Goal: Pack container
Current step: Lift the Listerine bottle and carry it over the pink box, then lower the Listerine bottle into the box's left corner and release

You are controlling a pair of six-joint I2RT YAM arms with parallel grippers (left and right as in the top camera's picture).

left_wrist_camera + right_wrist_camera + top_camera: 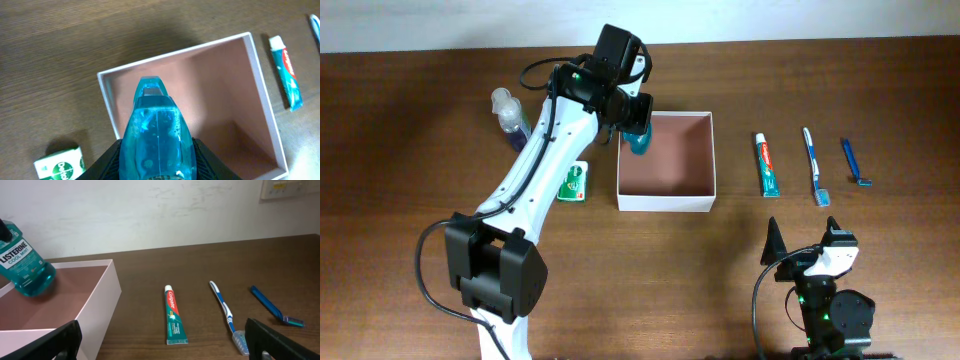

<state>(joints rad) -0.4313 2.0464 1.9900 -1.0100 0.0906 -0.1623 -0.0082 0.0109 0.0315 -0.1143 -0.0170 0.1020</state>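
The container (667, 203) is a square shallow box with white walls and a reddish-brown inside, at the table's middle; it also shows in the left wrist view (260, 75) and the right wrist view (102, 297). My left gripper (636, 128) is shut on a teal Listerine mouthwash bottle (157, 135), holding it over the box's far left corner; the bottle also shows in the right wrist view (22, 260). My right gripper (162, 340) is open and empty near the front edge, right of the box.
A toothpaste tube (767, 165), a toothbrush (815, 166) and a blue razor (855, 162) lie right of the box. A small green packet (576, 182) and a clear spray bottle (509, 113) sit left of it.
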